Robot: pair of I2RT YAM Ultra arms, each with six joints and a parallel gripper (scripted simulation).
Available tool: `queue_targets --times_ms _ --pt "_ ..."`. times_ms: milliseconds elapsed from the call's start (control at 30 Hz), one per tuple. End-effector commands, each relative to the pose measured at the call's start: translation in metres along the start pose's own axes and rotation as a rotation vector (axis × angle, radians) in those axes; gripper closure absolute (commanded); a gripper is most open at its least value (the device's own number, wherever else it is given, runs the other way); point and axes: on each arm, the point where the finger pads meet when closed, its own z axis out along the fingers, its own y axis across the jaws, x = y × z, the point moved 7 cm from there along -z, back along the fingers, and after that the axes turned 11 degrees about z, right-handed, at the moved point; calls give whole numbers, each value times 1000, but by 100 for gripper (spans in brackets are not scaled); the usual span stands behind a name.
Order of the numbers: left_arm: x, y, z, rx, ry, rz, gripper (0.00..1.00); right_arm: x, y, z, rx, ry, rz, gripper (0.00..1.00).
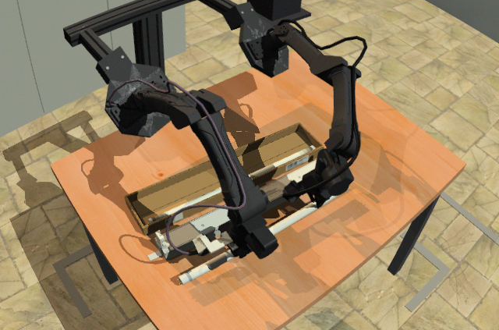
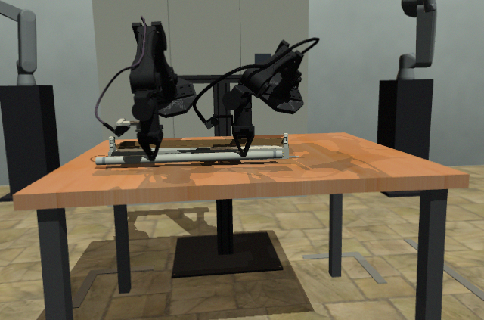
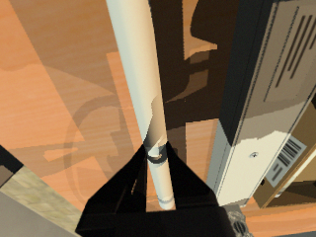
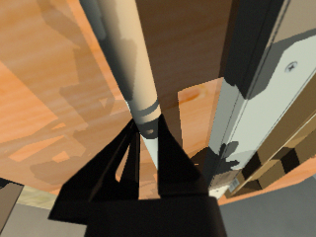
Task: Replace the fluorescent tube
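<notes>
A long white tube (image 1: 290, 219) lies along the front of the light fixture (image 1: 189, 233), at or just above the bench; I cannot tell if it touches. My left gripper (image 1: 320, 201) is shut on it near one end, as the left wrist view shows (image 3: 157, 153). My right gripper (image 1: 235, 253) is shut on it nearer the other end (image 4: 145, 125). A second white tube (image 1: 189, 204) lies on the floor of the brown carton (image 1: 225, 168) behind the fixture. In the front view the held tube (image 2: 195, 156) is level between both grippers.
The fixture's lampholders (image 2: 112, 142) (image 2: 285, 138) stand up at its two ends. The carton sits flat on the bench right behind the fixture. The black gantry (image 1: 140, 15) and the arm bases rise behind the bench. The held tube runs parallel to the front edge.
</notes>
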Motion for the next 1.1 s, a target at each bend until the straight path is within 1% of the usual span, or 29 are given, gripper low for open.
queue_targets --times_ms 0,33,67,100,200,233,267,300,333,400,433,467,500,533,567,600,633,667,733,767,833,867,1067 --pt "-13 2 2 -20 -34 -4 89 -4 6 4 -12 -11 6 89" --pt "-6 0 2 -12 -30 2 89 -5 3 5 2 -10 6 89" --pt "-3 6 -7 -34 -36 -9 89 -1 0 7 12 -6 1 89" --pt "-19 -6 9 2 -30 26 89 0 2 6 0 -3 0 89" --pt "-7 10 -9 -52 -39 -12 89 1 5 2 -22 15 3 89" --pt "-5 11 -7 -51 -37 -15 89 2 4 5 -15 16 0 89" --pt "-10 5 2 -33 -33 -2 89 1 1 15 5 11 -1 89" --pt "-14 0 10 -16 -29 10 89 -1 2 14 3 4 0 89" --pt "-19 -2 7 -13 -33 3 89 -3 -2 14 23 -14 4 89" --pt "-19 -2 7 -13 -33 3 89 -3 -2 14 23 -14 4 89" --pt "-4 6 2 -32 -29 -8 89 0 3 0 -14 15 0 89" --pt "-3 6 1 -33 -29 -9 89 -3 8 -6 -44 17 6 89" --pt "-9 4 1 -31 -33 3 89 0 6 -1 -35 19 -1 89" --pt "-18 -3 9 -14 -31 23 89 -3 3 13 -7 -3 6 89" --pt "-23 -7 15 -1 -29 36 89 -7 -2 21 24 -22 7 89" --pt "-16 -1 14 -15 -28 17 89 -7 -2 19 24 -18 7 89" --pt "-7 4 14 -25 -23 -5 89 2 -2 18 22 5 -8 89" --pt "-4 7 12 -33 -23 -13 89 7 2 13 -7 20 -15 89" --pt "-8 13 -2 -62 -37 -13 89 2 0 1 -3 3 -7 89" --pt "-7 15 -7 -69 -40 -36 89 1 0 1 -1 9 -3 89" --pt "-15 3 4 -22 -30 1 89 1 -1 5 6 6 -4 89" --pt "-15 5 3 -35 -34 -9 51 1 -1 4 5 6 -3 89" --pt "-15 5 3 -35 -34 -8 51 -1 0 4 2 -8 -3 89"
